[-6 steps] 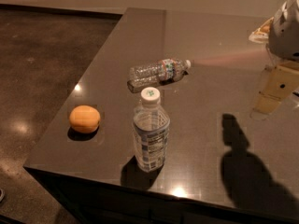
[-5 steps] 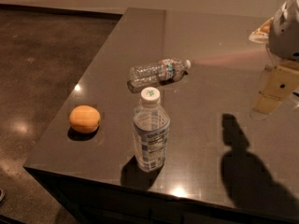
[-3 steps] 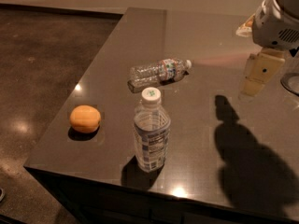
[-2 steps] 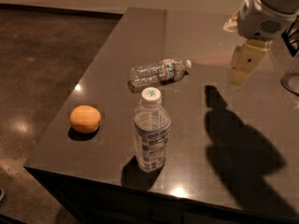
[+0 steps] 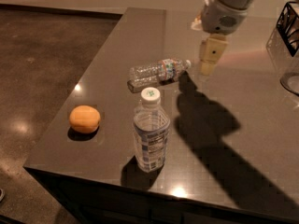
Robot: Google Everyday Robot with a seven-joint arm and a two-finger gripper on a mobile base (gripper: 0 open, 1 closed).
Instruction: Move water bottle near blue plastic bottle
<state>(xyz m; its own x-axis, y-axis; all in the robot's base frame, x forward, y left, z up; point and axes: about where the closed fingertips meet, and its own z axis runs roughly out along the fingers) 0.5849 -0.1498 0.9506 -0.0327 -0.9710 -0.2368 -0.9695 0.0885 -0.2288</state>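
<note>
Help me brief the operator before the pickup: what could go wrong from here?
1. The water bottle lies on its side, so it may roll away when the gripper, hovering just beside its cap, touches it.
2. The blue bottle stands upright close in front of the water bottle; a sweeping move could tip it over.

table (image 5: 117,73): dark glossy stone | floor (image 5: 46,55): dark speckled | light: warm glints
</note>
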